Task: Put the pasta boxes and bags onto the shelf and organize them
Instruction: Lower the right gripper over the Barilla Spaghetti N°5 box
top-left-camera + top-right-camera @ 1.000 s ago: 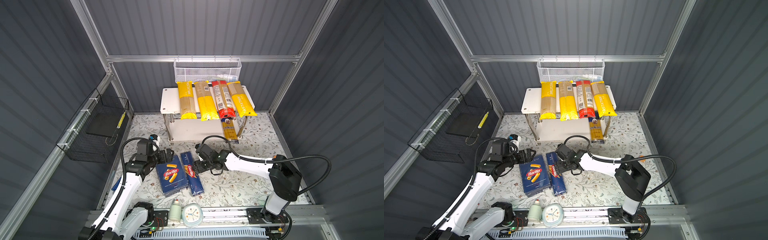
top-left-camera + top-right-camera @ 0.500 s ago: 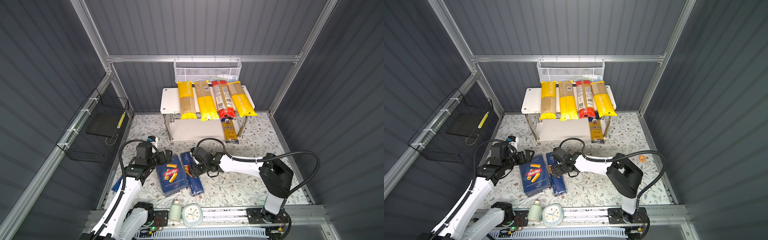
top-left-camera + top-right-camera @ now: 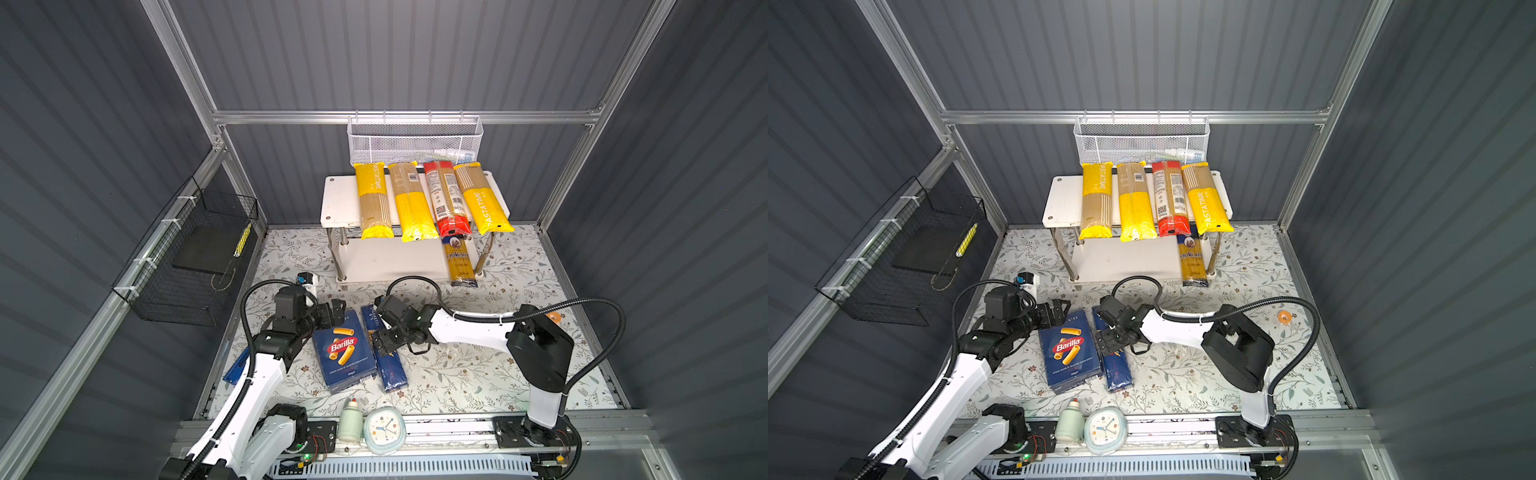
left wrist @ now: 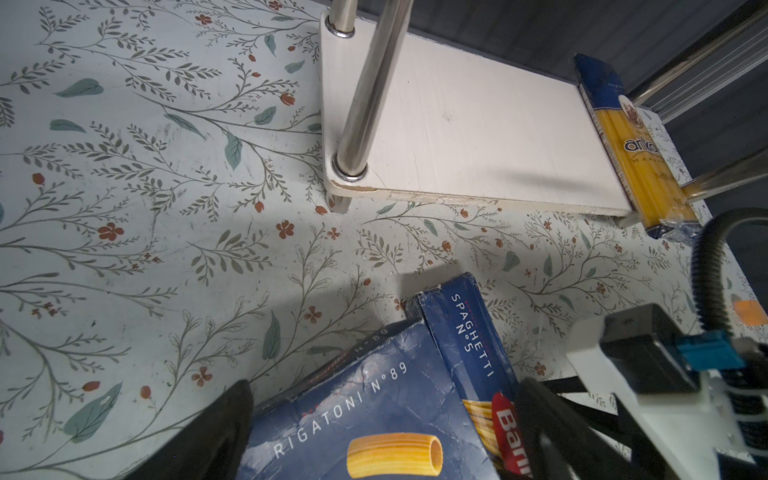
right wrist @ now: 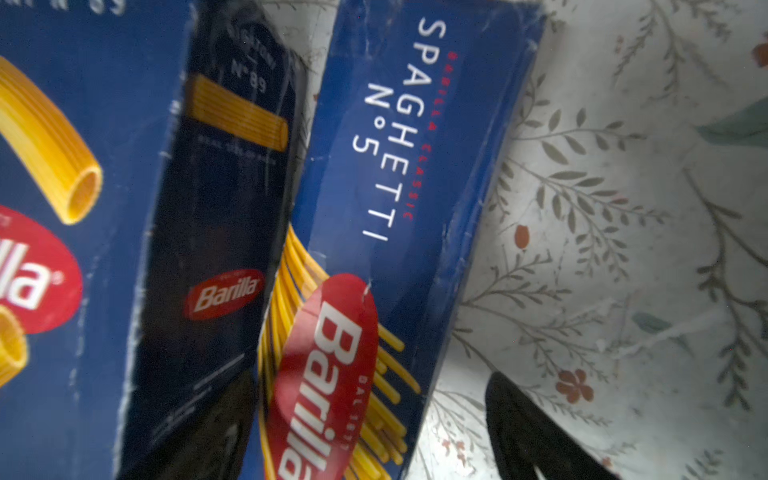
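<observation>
- The black wire basket (image 3: 187, 266) hangs on the left wall, well apart from all the pasta.
- The left gripper (image 3: 334, 311) is held well above the table by the far left corner of the Barilla rigatoni carton (image 3: 345, 353). In the left wrist view its fingers (image 4: 216, 432) stand wide apart with the carton's far end between them. I cannot tell whether either finger touches it.
- The rigatoni carton lies flat and face up on the floral tabletop (image 3: 478, 374), in front of the shelf (image 3: 338, 199).
- The Barilla spaghetti carton (image 3: 388, 370) lies flat just beside it on the right, its length running front to back.
- The right gripper (image 3: 384, 340) is down over the middle of the spaghetti carton with its jaws spread, not clamped. One finger (image 5: 224, 415) is in the gap toward the rigatoni carton. The other finger (image 5: 523, 428) stands clear of the spaghetti carton's outer edge.
- On the shelf's top board four bags lie side by side, with their near ends overhanging the front edge. They are the left yellow spaghetti bag (image 3: 374, 203), the middle yellow spaghetti bag (image 3: 411, 208), the red spaghetti bag (image 3: 446, 199) and the right yellow spaghetti bag (image 3: 482, 199).
- The ankara spaghetti bag (image 3: 459, 262) lies on the lower board at its right end, beside the front right leg, and sticks out past the front edge.
- The white mesh basket (image 3: 415, 141) hangs on the back rail above the shelf.
</observation>
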Available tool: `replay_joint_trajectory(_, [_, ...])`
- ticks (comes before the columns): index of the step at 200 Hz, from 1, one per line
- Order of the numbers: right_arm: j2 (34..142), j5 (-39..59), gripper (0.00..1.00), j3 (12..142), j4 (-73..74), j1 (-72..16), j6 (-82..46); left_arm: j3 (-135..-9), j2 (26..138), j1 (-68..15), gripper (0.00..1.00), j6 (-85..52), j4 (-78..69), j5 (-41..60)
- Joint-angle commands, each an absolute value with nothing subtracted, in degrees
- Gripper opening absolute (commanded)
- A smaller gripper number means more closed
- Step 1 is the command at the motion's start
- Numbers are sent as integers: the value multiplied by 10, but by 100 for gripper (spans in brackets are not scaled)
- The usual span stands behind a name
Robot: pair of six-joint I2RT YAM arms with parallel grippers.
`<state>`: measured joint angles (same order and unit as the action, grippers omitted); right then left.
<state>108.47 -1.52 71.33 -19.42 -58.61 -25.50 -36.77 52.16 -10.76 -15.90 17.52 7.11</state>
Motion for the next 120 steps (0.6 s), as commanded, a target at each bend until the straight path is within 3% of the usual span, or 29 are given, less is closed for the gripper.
replay_joint_trajectory(1, [1092,-31,87,724,-218,-588,-254,-369,516,-105,99,-149,178,73])
replay_joint_trajectory(120, [1026,-35,88,594,-179,-557,-280,-346,473,-105,99,-151,208,65])
